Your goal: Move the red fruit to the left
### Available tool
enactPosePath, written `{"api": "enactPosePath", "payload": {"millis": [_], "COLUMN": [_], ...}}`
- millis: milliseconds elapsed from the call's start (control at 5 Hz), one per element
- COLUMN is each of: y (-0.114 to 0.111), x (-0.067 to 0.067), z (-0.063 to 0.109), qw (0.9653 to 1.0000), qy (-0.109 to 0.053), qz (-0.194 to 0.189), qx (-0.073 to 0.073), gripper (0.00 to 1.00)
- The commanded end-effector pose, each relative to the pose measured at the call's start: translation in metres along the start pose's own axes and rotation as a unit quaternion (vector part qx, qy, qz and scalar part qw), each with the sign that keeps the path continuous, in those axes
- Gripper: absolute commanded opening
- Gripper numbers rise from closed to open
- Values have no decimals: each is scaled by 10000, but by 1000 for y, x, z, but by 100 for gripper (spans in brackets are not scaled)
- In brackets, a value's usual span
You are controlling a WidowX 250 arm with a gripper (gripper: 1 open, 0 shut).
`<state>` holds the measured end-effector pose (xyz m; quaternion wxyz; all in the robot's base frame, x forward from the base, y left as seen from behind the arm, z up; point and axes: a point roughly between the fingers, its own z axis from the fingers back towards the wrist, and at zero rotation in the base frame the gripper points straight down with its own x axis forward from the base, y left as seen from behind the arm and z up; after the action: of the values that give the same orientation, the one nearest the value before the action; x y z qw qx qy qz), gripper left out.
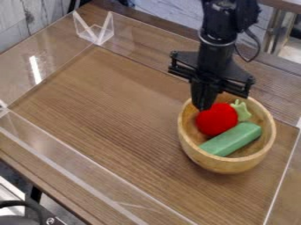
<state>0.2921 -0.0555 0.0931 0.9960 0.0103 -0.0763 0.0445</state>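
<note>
Camera view: the gripper (pixel 212 103) points straight down over the wooden bowl (pixel 200 149), which sits at the right side of the wooden table (pixel 106 114). Its fingers are closed together with nothing between them, and the tips sit at the top of the red fruit (pixel 216 119); whether they touch it cannot be told. The red fruit lies inside the bowl toward its far-left part, with its green leafy top on the right and 1 light-green block (pixel 231 140) lying against its near side. The step in hand appears to be the approach for the grasp. To do it well, the fingers should open wider than the fruit before any further descent, straddle its rounded body rather than its leaves, and stay clear of the bowl rim and the block. Closure should be gentle, since the round surface is likely to slip. Afterwards, lift above the rim before travel to the left.
</note>
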Motion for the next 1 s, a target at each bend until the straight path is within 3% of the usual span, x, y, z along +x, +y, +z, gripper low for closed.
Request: {"api": "enactPosePath", "payload": {"millis": [0, 200, 400, 800], "y": [4, 1, -7, -1], "x": [10, 14, 13, 3], "z": [33, 37, 27, 13], "qw": [9985, 9976, 9973, 9973], "qy": [-397, -417, -361, -248], "qz": [362, 545, 629, 683], "qx": [-99, -126, -97, -39], "gripper": [0, 0, 100, 100]}}
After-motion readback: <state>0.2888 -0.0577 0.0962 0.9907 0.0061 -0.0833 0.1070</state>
